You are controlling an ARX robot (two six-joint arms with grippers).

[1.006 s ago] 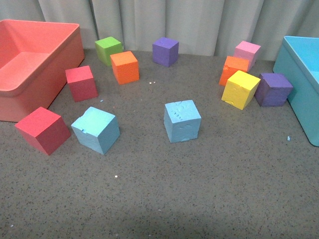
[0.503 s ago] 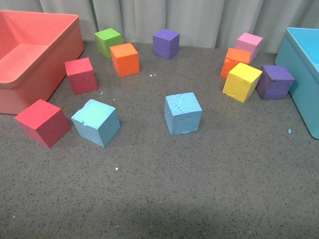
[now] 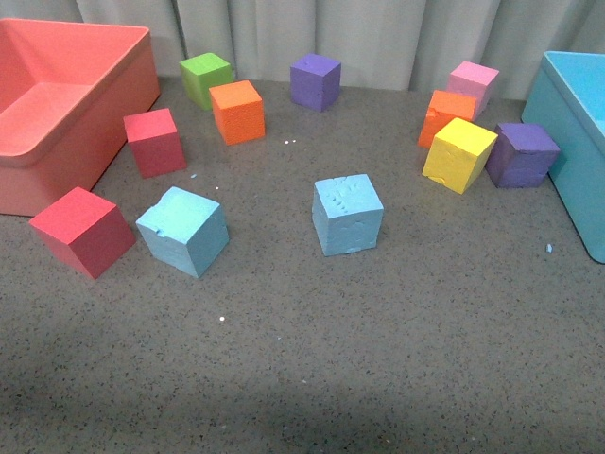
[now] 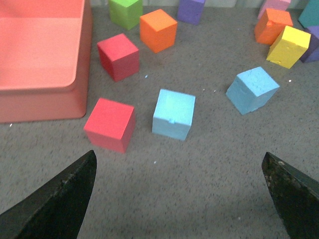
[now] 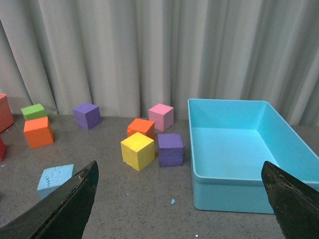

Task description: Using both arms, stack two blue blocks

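Two sky-blue foam cubes sit apart on the speckled grey desk, neither one lifted and nothing stacked. The left blue block lies turned corner-on toward the robot, just beside a red cube but with a gap between them, and in front of the salmon bin. The dented blue block stands alone near the middle of the desk, well apart from the yellow, orange, pink and purple cubes clustered by the light-blue bin.

Neither arm shows in the front view. From its wrist camera, the left pincer hangs above the desk with its fingers spread wide and nothing between them, the left blue block almost squarely ahead. The right pincer is likewise spread and empty, aimed toward the curtain and the light-blue bin, with the dented block only at the edge of its view.

The job looks to be at the reaching stage, before any grasp. The left arm seems best placed to come down on the nearer block, and will likely need to turn its wrist to match the skewed faces and keep clear of the red cube. The right arm would have to swing inward to line up with the dented block.
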